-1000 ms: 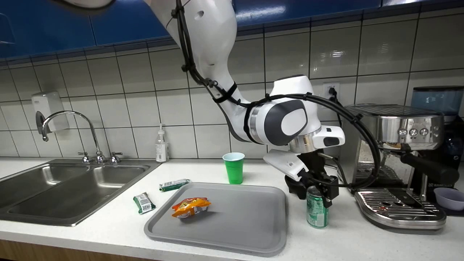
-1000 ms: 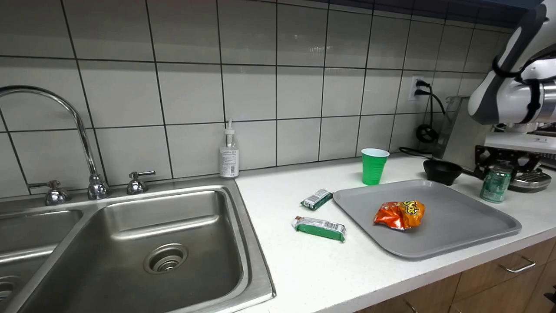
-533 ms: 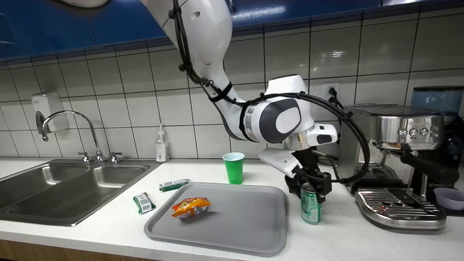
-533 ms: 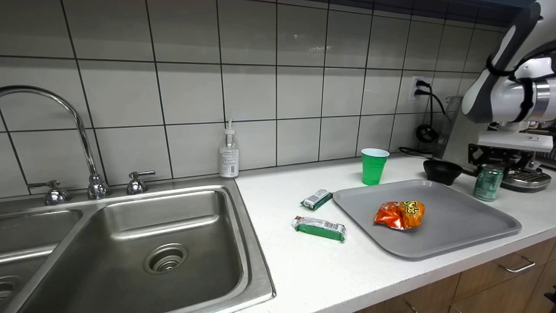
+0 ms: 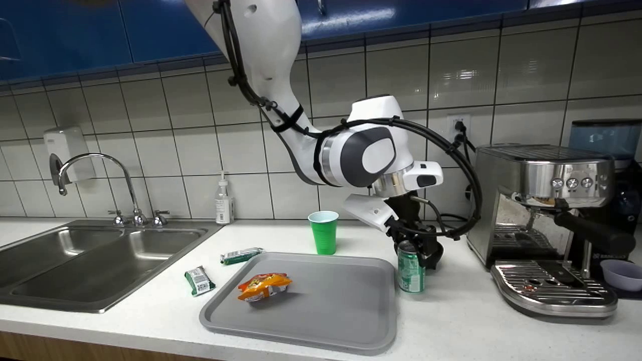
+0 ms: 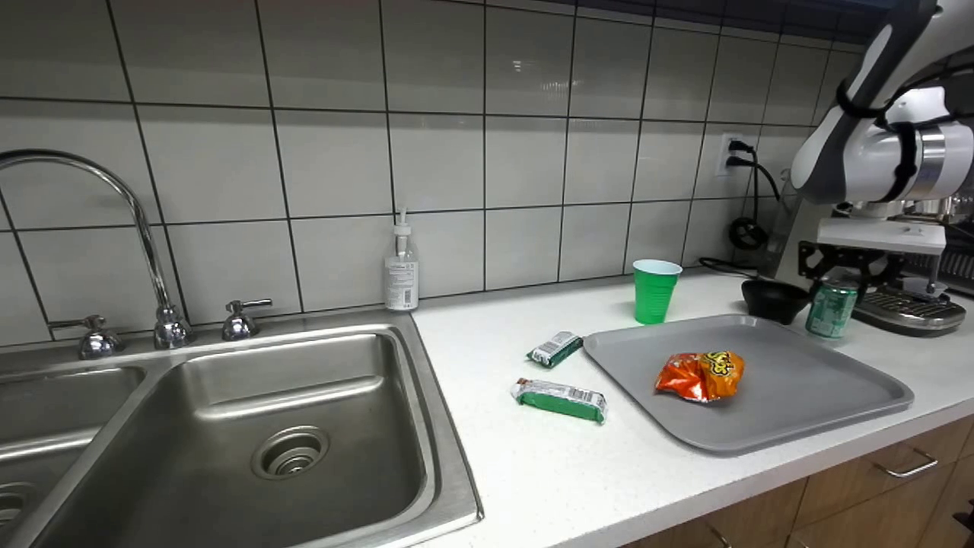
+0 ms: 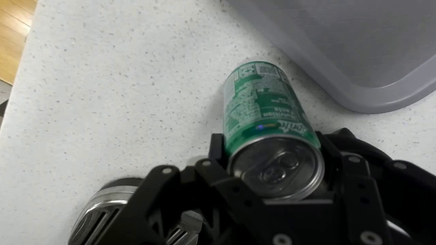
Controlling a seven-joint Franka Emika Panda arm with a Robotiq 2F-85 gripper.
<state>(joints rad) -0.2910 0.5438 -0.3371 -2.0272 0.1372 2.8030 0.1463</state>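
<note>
Wrist view shows the can [image 7: 264,105] upright, lid [image 7: 277,166] uppermost.

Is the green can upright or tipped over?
Upright: both exterior views show the green can vertical, top end uppermost. In the wrist view, the gripper holds its sides near the top.

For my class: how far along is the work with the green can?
Done, it seems: the gripper is closed on the green can. In hand: that can, beside the gray tray; whether it is lifted is unclear. Left, probably: releasing it, as both fingers hold its sides.
</note>
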